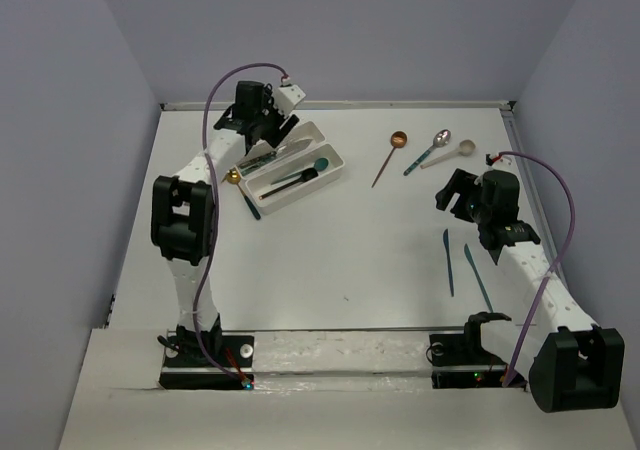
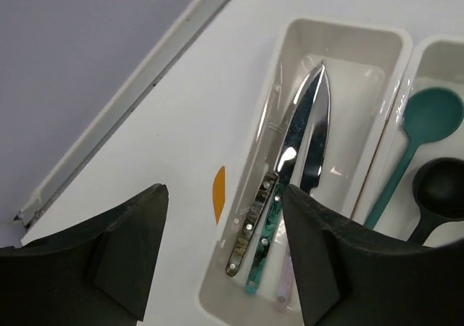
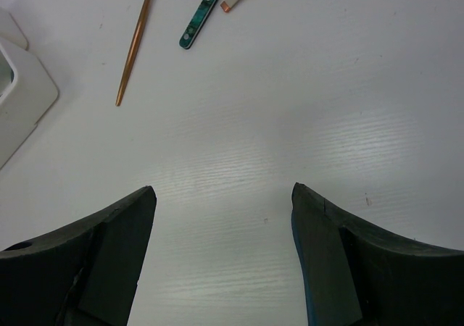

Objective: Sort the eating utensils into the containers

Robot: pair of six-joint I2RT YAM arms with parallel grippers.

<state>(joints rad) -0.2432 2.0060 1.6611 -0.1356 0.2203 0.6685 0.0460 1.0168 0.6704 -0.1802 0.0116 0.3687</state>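
White bench [image 1: 340, 260], pale walls all round. The left end effector [image 2: 221, 192] hangs wide open and empty over the white knife tray [image 2: 348, 30], where three knives [image 2: 308, 130] lie side by side, with a teal spoon [image 2: 428, 116] and a black spoon [image 2: 442, 188] in the neighbouring tray [image 2: 435, 45]. The right end effector [image 3: 223, 190] is spread wide too, gripping nothing, over bare bench near two loose teal knives [image 1: 449, 262].

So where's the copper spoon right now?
Overhead view: the copper spoon lies loose on the table, far side, right of the white trays and just left of a teal-handled spoon.
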